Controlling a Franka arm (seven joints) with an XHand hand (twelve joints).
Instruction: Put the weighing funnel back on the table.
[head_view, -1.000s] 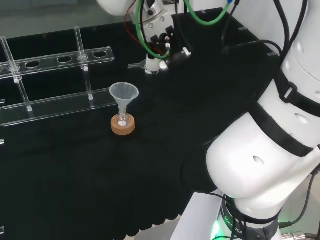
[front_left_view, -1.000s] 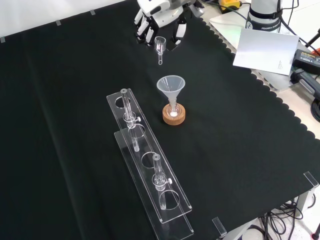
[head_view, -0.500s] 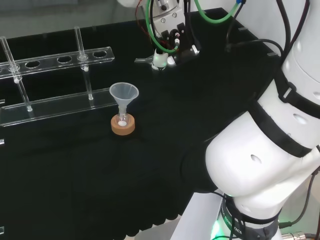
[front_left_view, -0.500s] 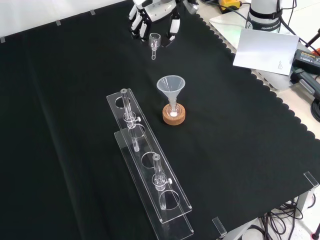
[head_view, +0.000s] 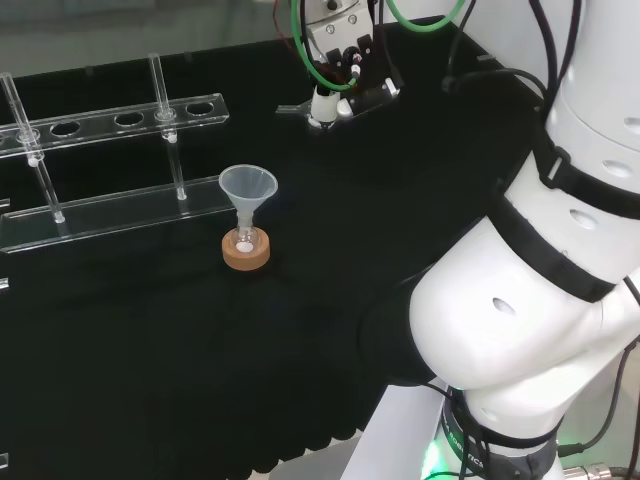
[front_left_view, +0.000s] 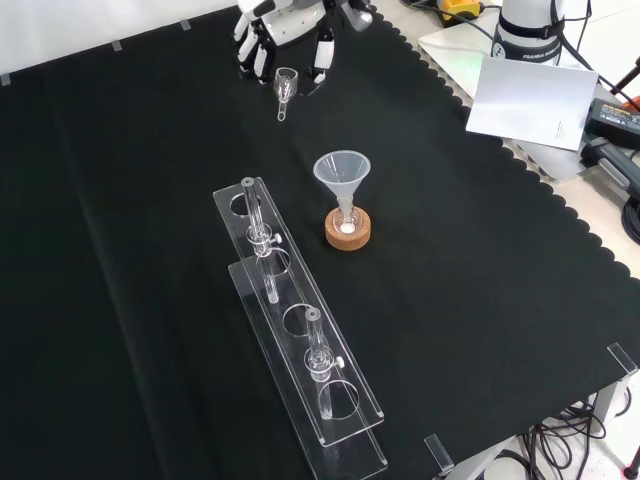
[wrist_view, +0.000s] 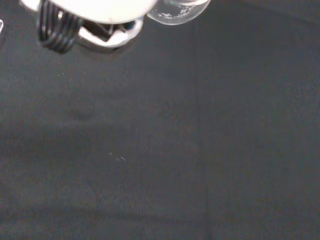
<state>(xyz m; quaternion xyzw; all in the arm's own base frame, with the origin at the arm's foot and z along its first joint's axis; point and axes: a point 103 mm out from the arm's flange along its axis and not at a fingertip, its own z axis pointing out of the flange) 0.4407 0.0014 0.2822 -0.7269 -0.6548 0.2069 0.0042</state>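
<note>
At the front view's top, the hand (front_left_view: 285, 20) grips the weighing funnel (front_left_view: 285, 88), stem pointing down the view.

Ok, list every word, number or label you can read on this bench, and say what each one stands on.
White sheet, front view's right: a small dark mark near its corner, too small to read.
Arm's base behind that sheet: a short line of print, too small to read.
Funnel, clear rack and the weighing funnel held in the hand: no print visible on any of them.
</note>
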